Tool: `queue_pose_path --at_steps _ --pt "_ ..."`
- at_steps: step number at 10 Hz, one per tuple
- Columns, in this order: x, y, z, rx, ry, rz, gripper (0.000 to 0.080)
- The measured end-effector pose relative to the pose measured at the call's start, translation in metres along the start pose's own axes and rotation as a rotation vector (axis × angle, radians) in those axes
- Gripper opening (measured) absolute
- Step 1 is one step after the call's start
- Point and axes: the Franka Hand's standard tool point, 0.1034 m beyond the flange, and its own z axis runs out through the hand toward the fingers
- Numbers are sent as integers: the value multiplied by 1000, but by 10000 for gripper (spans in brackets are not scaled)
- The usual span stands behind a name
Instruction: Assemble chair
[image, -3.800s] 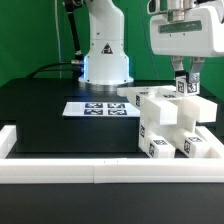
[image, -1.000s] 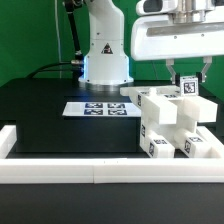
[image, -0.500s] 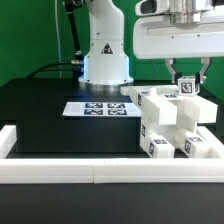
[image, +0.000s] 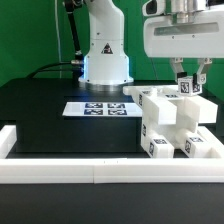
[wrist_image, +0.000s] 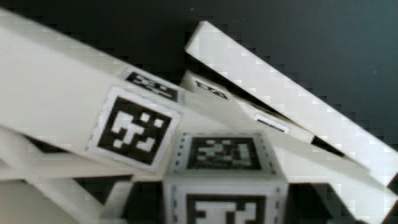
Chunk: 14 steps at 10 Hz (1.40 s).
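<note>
Shifted to exterior view's right since a second ago: gripper (image: 190, 84), jaws narrow, clamping tagged cube (image: 187, 90) above chair frame (image: 165, 122) at tabletop (image: 60, 130) corner.

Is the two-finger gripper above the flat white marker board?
No, the gripper is over the chunky white chair pieces, to the exterior view's right of the marker board.

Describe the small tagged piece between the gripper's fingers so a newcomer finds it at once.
Start at the stack of white chair parts on the table, at the exterior view's right. The gripper hangs over its top, shut on a small cube. Unlike the big parts below, it is tiny and sits highest, between the fingers.
</note>
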Motion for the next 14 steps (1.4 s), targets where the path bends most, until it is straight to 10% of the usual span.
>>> queue_pose_path --at_steps 6,8,14 --pt "-5 -2 0 4 -5 253 358" --pt "-5 -2 0 3 -5 246 618" --pt "-5 -7 -1 -1 -11 -245 649"
